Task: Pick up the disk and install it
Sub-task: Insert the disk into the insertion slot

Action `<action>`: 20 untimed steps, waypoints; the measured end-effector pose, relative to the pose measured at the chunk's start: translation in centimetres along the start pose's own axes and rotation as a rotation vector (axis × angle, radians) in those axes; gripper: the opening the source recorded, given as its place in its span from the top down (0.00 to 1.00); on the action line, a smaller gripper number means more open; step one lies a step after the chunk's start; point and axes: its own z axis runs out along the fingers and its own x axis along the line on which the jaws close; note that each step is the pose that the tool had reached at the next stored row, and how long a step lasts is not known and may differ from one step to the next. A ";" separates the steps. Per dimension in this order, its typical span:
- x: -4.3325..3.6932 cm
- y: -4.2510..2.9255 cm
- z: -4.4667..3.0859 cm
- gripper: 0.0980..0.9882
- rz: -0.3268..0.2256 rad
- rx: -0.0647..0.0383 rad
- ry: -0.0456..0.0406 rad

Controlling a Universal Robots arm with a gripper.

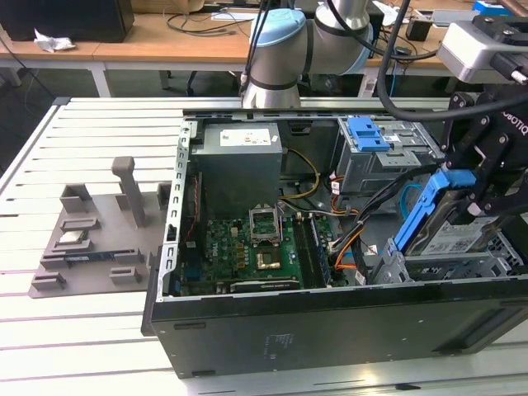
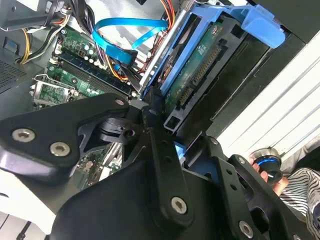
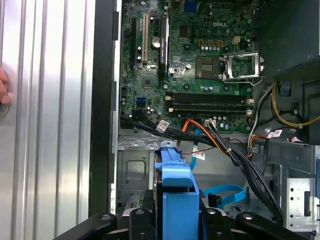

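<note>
gripper point(image 1: 472, 196): clenched on the disk point(image 1: 452, 237) | disk: tilted, blue-framed edge uppermost, at about 3 o'clock of the open computer case point(image 1: 330, 330) in the exterior view, above a grey drive cage point(image 1: 429, 268) (whether it touches the cage is unclear) | motherboard point(image 1: 247, 247): about 8 o'clock of the case | power supply point(image 1: 239, 153): about 10 o'clock
</note>
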 end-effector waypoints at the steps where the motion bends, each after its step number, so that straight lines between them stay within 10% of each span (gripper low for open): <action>1: 0.00 0.00 0.00 0.62 0.000 0.000 0.0000; 9: 0.00 0.00 0.01 0.56 0.000 0.000 -0.0001; 15: 0.00 0.00 0.02 0.98 0.000 0.000 -0.0001; 20: 0.00 0.00 0.02 0.99 0.000 0.000 -0.0001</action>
